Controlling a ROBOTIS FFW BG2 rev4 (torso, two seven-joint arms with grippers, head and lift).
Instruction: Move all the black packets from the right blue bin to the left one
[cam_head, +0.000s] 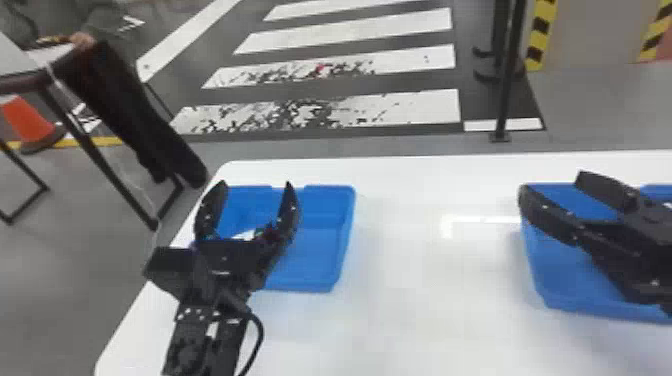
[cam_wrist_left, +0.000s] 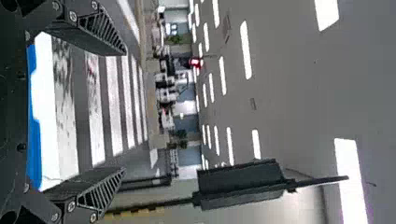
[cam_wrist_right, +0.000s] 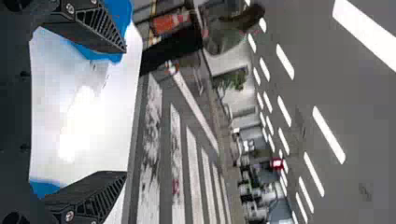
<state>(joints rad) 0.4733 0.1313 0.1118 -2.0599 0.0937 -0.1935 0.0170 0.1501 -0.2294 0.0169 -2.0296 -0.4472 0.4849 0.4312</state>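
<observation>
Over the left blue bin (cam_head: 315, 250) in the head view stands my left gripper (cam_head: 255, 187), its fingers spread wide. My right gripper (cam_head: 550, 187) is open over the right blue bin (cam_head: 575, 280), and its arm covers much of that bin. In the left wrist view my left gripper (cam_wrist_left: 125, 111) has its two fingers apart with nothing held, a strip of the blue bin (cam_wrist_left: 33, 140) beyond. The right wrist view shows my right gripper (cam_wrist_right: 126, 112) with a wide gap between its fingers. I cannot make out any black packet in either bin.
Both bins stand on a white table (cam_head: 425, 280), with a wide stretch of tabletop between them. Behind it is a black pole (cam_head: 507, 75). At the back left are a chair-like stand and an orange cone (cam_head: 27, 120) on the floor.
</observation>
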